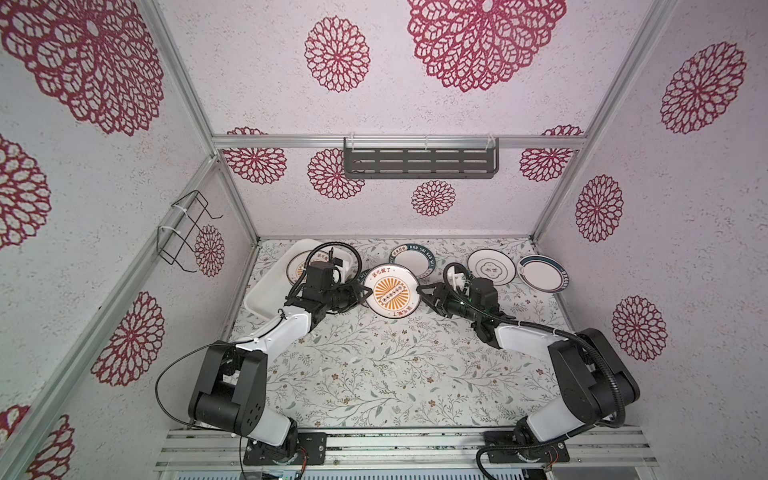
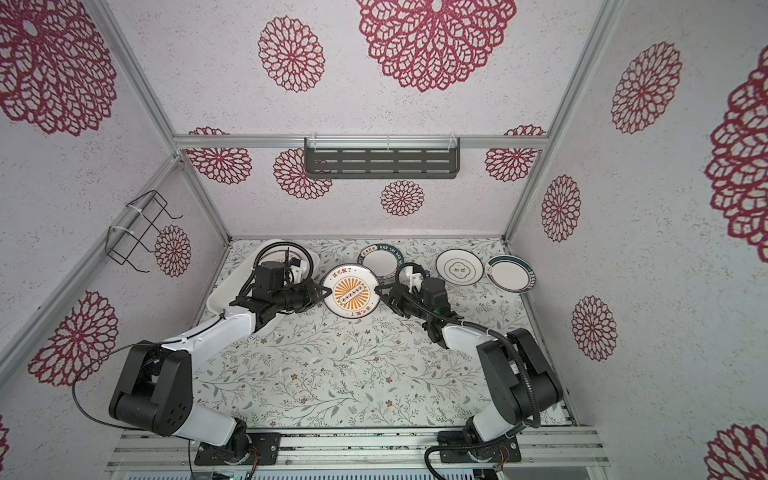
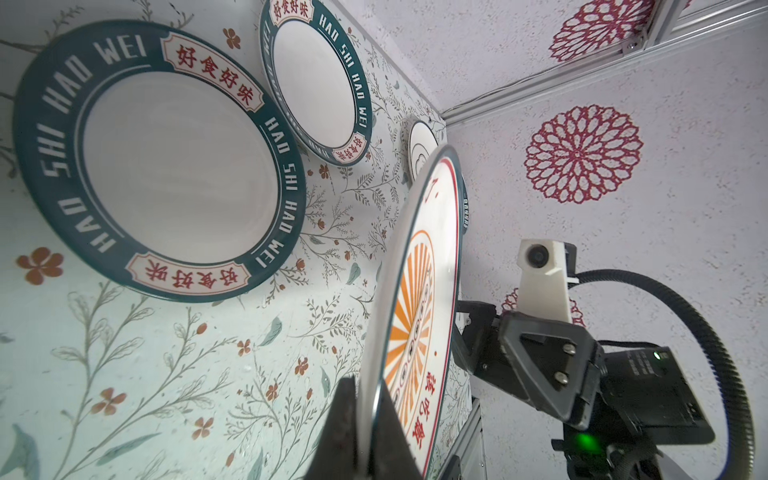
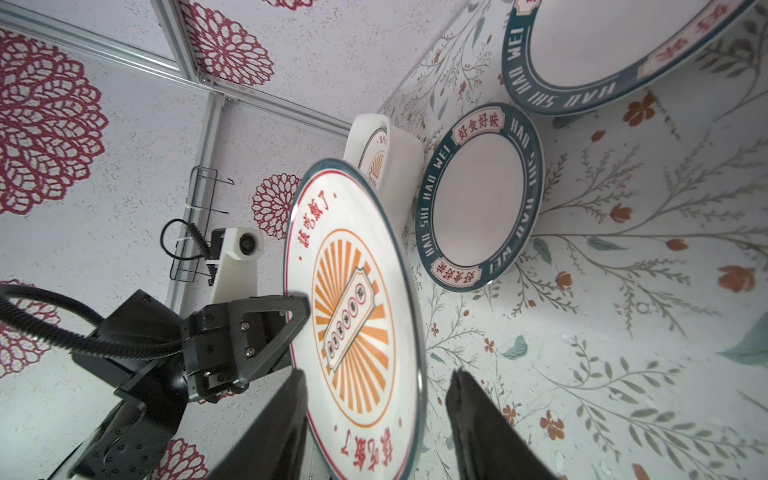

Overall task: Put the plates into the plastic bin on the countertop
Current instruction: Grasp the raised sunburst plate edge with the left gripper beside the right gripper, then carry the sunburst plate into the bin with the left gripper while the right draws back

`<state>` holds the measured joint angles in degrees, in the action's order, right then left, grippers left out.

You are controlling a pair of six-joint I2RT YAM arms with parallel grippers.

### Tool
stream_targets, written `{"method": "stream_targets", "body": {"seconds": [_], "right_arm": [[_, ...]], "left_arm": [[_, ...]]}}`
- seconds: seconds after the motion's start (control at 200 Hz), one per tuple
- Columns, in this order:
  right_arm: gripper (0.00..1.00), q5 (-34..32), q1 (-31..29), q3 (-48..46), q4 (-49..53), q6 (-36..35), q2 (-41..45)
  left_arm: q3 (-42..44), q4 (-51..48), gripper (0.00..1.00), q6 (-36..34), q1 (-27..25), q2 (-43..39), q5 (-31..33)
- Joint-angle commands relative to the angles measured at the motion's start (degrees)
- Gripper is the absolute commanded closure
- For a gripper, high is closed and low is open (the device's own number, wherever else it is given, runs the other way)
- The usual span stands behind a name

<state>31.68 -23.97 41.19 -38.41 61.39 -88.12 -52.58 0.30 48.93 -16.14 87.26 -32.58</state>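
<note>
A white plate with an orange sunburst centre [image 1: 390, 293] [image 2: 351, 293] hangs tilted above the countertop [image 1: 374, 365] between both arms. My left gripper [image 1: 365, 293] [image 3: 368, 386] is shut on its rim. My right gripper [image 1: 419, 291] [image 4: 378, 374] is open, with one finger on each side of the opposite rim. The plastic bin [image 1: 266, 286] [image 4: 395, 158] lies at the back left with another sunburst plate [image 1: 297, 266] in it. Teal-rimmed plates [image 1: 413, 259] [image 3: 166, 166] lie on the countertop behind the held plate.
A ringed plate [image 1: 491, 266] and a teal-rimmed plate [image 1: 542, 272] lie at the back right, near the right wall. A dark slotted shelf [image 1: 420, 162] hangs on the back wall. A wire rack [image 1: 187, 232] is mounted on the left wall.
</note>
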Motion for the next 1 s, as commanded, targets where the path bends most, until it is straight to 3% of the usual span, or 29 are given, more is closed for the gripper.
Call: {"method": "stream_targets", "body": {"seconds": [0.0,0.075,0.29,0.766,0.996], "right_arm": [[0.3,-1.4,0.3,0.0,-2.2,-1.4,3.8],[0.19,-2.5,0.2,-0.1,-0.6,-2.6,4.8],[0.01,-5.0,0.2,0.0,3.4,-5.4,7.5],[0.01,-7.1,-0.3,-0.1,6.6,-7.7,10.0],[0.01,-7.5,-0.4,0.5,8.3,-9.0,10.7]], "left_arm": [[-1.2,1.6,0.94,-0.3,-0.1,-2.4,0.1],[-1.2,1.6,0.94,-0.3,-0.1,-2.6,0.3],[-1.2,1.4,0.94,-0.2,-0.1,-2.7,0.5],[-2.3,-0.9,0.95,-1.6,0.2,-4.7,2.8],[-4.0,-3.9,0.95,-3.0,2.8,-5.4,3.8]]}}
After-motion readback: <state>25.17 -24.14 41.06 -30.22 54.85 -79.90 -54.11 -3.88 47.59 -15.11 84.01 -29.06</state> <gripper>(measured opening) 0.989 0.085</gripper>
